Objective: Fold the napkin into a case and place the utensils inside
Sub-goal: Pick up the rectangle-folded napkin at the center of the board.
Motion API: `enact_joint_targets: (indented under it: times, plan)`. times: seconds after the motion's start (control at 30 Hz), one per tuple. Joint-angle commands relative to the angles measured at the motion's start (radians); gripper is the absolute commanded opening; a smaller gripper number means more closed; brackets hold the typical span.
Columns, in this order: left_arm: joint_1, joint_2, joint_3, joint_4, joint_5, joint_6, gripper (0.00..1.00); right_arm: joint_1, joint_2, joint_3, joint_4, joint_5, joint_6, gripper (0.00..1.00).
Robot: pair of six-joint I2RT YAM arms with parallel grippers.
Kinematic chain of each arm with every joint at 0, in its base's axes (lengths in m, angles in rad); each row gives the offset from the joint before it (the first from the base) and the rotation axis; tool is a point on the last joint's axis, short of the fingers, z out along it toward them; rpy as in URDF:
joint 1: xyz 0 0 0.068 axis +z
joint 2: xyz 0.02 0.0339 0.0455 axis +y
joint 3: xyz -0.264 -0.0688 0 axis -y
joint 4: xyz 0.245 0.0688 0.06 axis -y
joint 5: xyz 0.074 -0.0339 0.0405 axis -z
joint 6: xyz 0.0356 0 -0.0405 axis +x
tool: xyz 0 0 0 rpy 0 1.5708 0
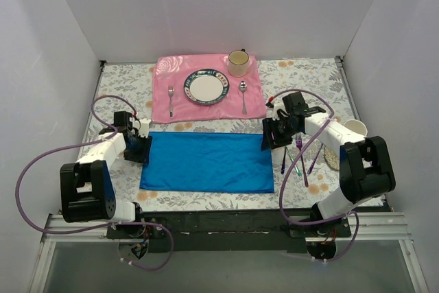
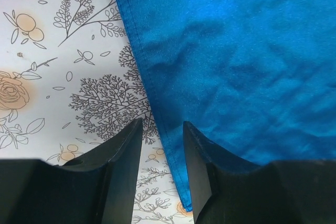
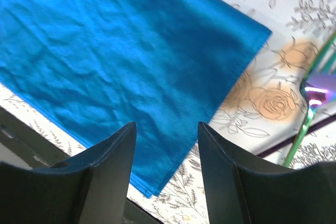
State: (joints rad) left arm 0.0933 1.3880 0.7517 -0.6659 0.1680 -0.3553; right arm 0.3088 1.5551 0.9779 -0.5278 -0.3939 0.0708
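The blue napkin (image 1: 206,162) lies flat as a wide rectangle on the flowered tablecloth. My left gripper (image 1: 139,147) is open at its left edge; in the left wrist view the jaws straddle the napkin's hem (image 2: 163,129) without holding it. My right gripper (image 1: 269,141) is open over the napkin's right edge (image 3: 173,145), empty. The iridescent utensils (image 1: 300,158) lie on the table right of the napkin; a fork tip shows in the right wrist view (image 3: 315,90). No folded case is in view.
A pink placemat (image 1: 206,87) at the back holds a plate (image 1: 205,88), a mug (image 1: 238,63), a silver fork (image 1: 171,100) and a silver spoon (image 1: 243,96). A white cup (image 1: 354,128) stands at the right, behind the right arm.
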Motion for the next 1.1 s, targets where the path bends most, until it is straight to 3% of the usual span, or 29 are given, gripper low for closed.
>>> enact_joint_targets:
  times: [0.0, 0.5, 0.9, 1.0, 1.07]
  plan:
    - [-0.015, 0.002, -0.021, 0.086, -0.085, -0.010, 0.36, 0.001, -0.007, -0.013, -0.049, 0.076, -0.029, 0.58]
    - [-0.075, 0.005, -0.035, 0.132, -0.084, -0.037, 0.33, 0.032, 0.066, -0.028, -0.037, 0.142, -0.016, 0.53]
    - [-0.129, 0.003, -0.055, 0.134, -0.074, -0.043, 0.11, 0.036, 0.118, -0.044, -0.029, 0.130, -0.017, 0.43]
    - [-0.132, 0.005, -0.040, 0.132, -0.071, -0.040, 0.00, 0.036, 0.122, -0.042, -0.032, 0.129, -0.019, 0.42]
    - [-0.133, -0.003, -0.019, 0.112, -0.053, -0.045, 0.00, 0.036, 0.128, -0.042, -0.037, 0.125, -0.022, 0.40]
